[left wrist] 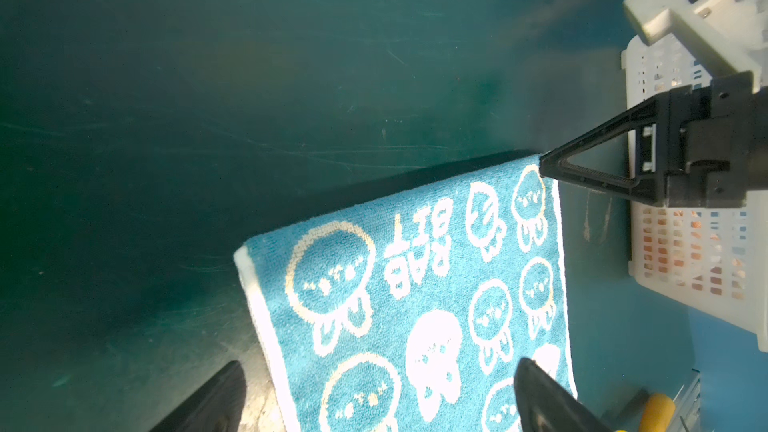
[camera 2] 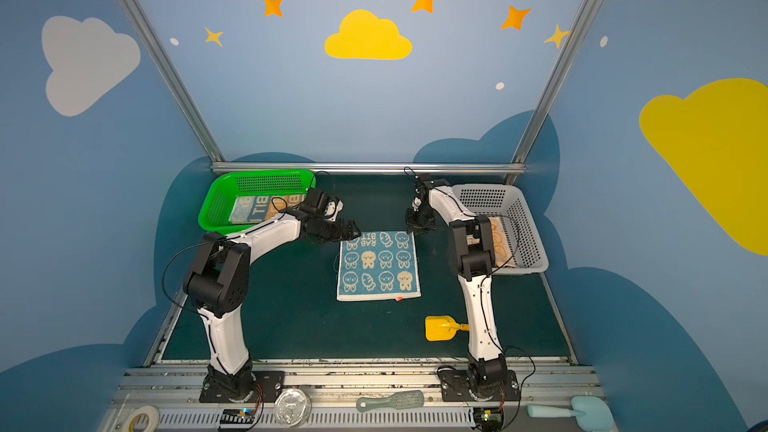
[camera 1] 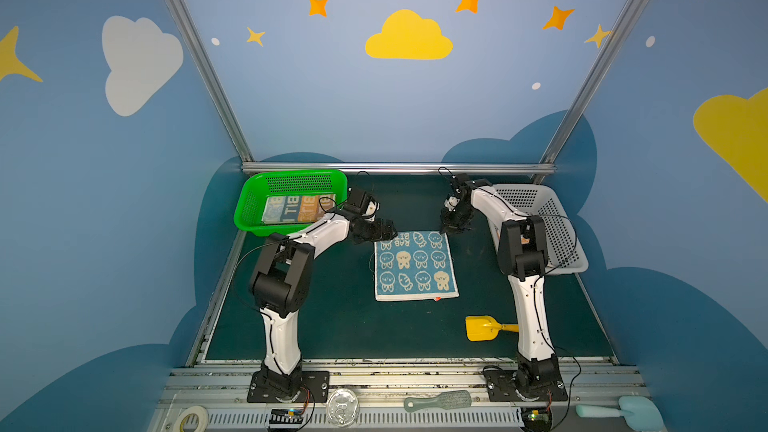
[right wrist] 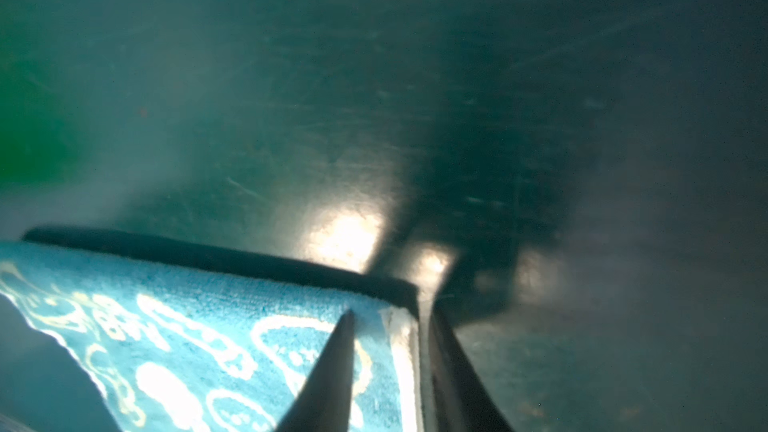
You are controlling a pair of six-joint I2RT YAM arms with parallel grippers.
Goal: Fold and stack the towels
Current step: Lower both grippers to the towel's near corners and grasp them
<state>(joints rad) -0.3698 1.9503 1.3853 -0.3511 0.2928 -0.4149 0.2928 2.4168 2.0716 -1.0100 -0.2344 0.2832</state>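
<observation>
blue towel [camera 1: 415,268], far right corner between right pincer's closing fingers

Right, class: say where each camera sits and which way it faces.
Both top views: high in front, looking down on blue rabbit towel; left arm, right arm show.
Left wrist: above towel's far left corner, facing right claw; own open left claw shows.
Right wrist: at far right corner; own fingers straddle towel's edge.
All share the towel.
</observation>
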